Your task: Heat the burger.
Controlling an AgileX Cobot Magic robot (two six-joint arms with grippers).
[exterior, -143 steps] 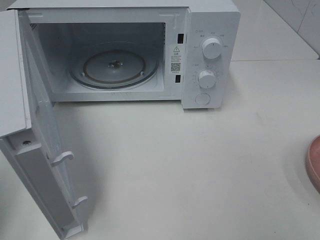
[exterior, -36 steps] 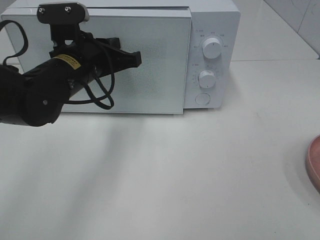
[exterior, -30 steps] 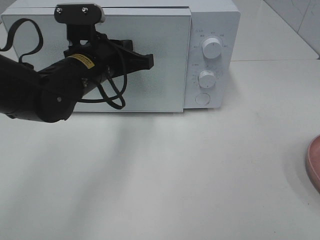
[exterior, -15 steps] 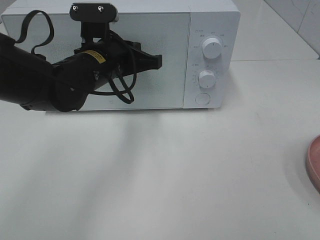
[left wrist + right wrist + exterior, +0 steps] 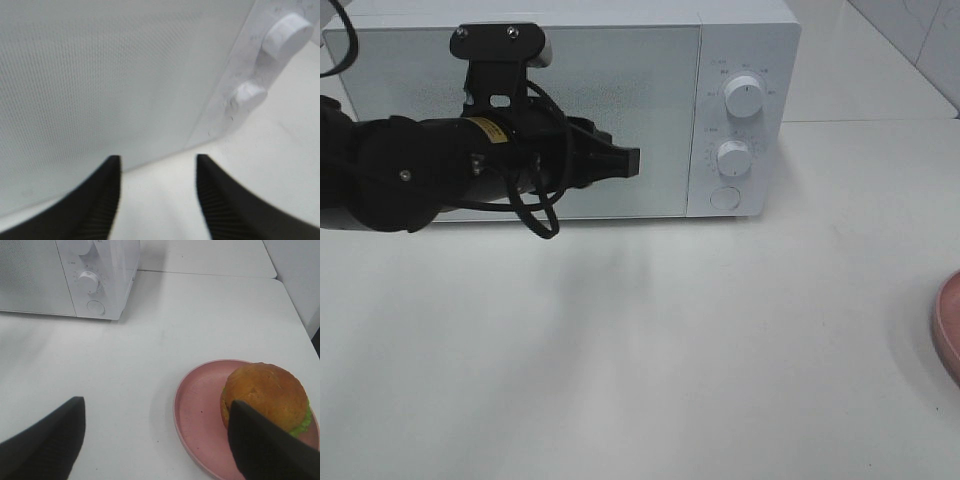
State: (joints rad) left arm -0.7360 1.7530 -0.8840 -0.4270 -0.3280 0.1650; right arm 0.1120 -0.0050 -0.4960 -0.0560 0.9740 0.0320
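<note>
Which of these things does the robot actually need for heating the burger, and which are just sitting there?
Needed for the job:
- burger, on the pink plate
- microwave, door shut, with its two knobs
- left tool, open, in front of the door
- right tool, open, near the plate

Just sitting there:
- white table, which only carries everything

Control panel print: you see small grey markings ringing the upper knob and lower knob of the microwave, too small to read.
Arm sticker: a yellow label sits on the left arm; its dark print is illegible.
Readable text: none that you can make out.
</note>
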